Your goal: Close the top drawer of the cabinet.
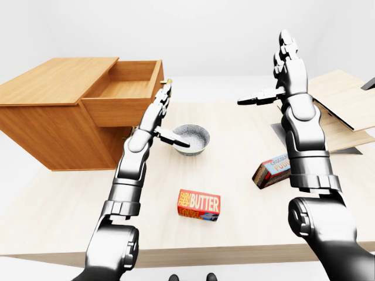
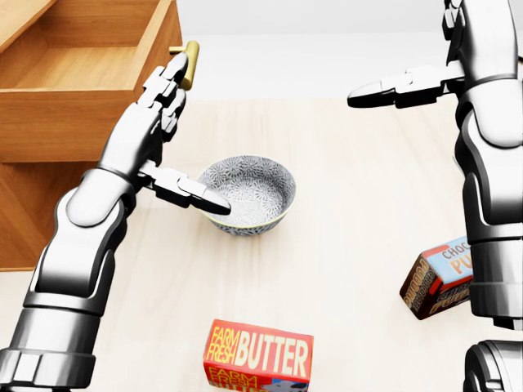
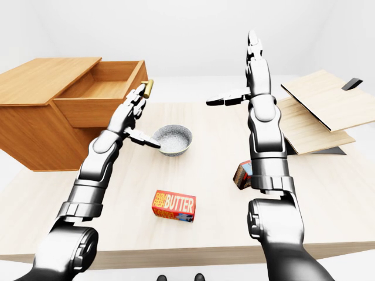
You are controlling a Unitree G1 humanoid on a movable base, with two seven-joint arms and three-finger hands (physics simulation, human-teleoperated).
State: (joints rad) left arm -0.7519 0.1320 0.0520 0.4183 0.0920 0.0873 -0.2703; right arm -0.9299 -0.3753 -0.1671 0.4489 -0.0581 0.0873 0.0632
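fingers of left hand (image 2: 155,106) spread beside the half-hidden brass handle (image 2: 190,64); right hand (image 1: 288,64) open too.

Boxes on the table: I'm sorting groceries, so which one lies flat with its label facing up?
The red butter box lies flat; the brown chocolate pudding box stands tilted.

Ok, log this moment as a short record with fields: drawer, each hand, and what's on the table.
drawer: top drawer of the cabinet pulled out, inside looks empty
handle: brass handle on the drawer's face
left hand: left hand open, fingers extended next to the handle; contact unclear
right hand: right hand open, raised above the table, holding nothing
table items: patterned bowl, butter box, chocolate pudding box
view's right: light wooden boards
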